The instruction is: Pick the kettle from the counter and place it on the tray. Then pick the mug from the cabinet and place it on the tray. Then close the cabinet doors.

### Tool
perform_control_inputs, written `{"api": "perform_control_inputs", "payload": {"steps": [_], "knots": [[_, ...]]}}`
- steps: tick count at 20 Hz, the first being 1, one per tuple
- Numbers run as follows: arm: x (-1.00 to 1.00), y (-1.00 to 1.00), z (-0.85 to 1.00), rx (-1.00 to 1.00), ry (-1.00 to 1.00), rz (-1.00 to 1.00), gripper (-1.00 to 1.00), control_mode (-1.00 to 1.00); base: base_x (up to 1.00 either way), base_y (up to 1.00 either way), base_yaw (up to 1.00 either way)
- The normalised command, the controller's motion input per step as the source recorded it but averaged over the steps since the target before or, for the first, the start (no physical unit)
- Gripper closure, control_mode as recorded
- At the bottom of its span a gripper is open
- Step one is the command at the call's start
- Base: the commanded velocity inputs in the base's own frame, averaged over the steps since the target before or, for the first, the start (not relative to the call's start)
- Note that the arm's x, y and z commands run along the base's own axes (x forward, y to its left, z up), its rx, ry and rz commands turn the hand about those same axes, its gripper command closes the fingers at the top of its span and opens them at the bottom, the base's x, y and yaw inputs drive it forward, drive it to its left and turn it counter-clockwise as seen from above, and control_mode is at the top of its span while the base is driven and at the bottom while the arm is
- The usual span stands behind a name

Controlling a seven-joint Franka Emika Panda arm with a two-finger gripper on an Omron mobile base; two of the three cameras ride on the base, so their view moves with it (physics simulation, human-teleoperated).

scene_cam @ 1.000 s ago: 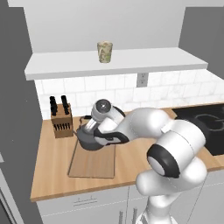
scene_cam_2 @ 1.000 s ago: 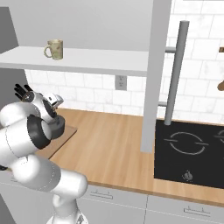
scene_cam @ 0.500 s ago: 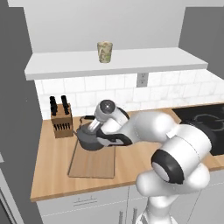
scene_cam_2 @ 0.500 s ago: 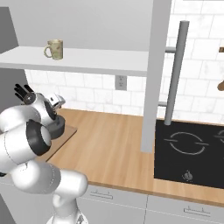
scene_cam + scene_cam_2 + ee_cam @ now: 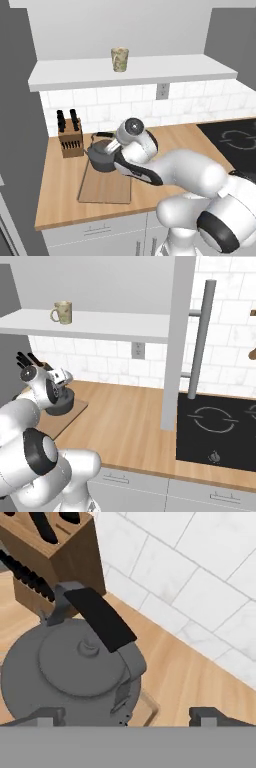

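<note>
The dark grey kettle [image 5: 101, 158] stands upright on the far end of the wooden tray [image 5: 104, 188] on the counter [image 5: 60, 190]. My gripper [image 5: 113, 148] hovers just above and to the right of the kettle, open. In the hand view the fingertips [image 5: 47, 716] stand wide apart, the gripper [image 5: 125, 718] holds nothing, and the kettle's black handle [image 5: 100, 619] lies free ahead of them. The mottled mug [image 5: 119, 59] stands on the open cabinet's white shelf [image 5: 165, 70]. One grey cabinet door [image 5: 177, 341] hangs open edge-on, its silver bar handle [image 5: 200, 341] beside it.
A wooden knife block [image 5: 69, 139] stands against the tiles just left of the kettle. A black cooktop [image 5: 220, 428] is set into the counter at the right. Bare wood lies between the tray and the cooktop.
The fingers have spread apart and let go of the kettle's handle. The kettle stays on the tray, and the hand has drawn slightly back from it.
</note>
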Motion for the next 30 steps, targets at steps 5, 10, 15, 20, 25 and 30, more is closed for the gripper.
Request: {"api": "perform_control_inputs", "payload": {"steps": [5, 10, 15, 20, 25, 30], "knots": [[-0.67, -0.06, 0.52, 0.17, 0.02, -0.23, -1.0, -1.0, 0.0, 0.0, 0.0], [-0.5, -0.07, 0.71, 0.15, 0.02, -0.26, -1.0, -1.0, 0.0, 0.0, 0.0], [-0.47, -0.04, 0.77, 0.09, 0.0, -0.25, -1.0, -1.0, 0.0, 0.0, 0.0], [-0.33, 0.0, 0.87, 0.01, -0.03, -0.16, -1.0, -1.0, 0.0, 0.0, 0.0], [-0.05, 0.0, 0.92, 0.0, -0.01, -0.21, -1.0, -1.0, 0.0, 0.0, 0.0], [0.02, 0.0, 0.85, 0.0, 0.0, -0.18, -1.0, -1.0, 0.0, 0.0, 0.0]]}}
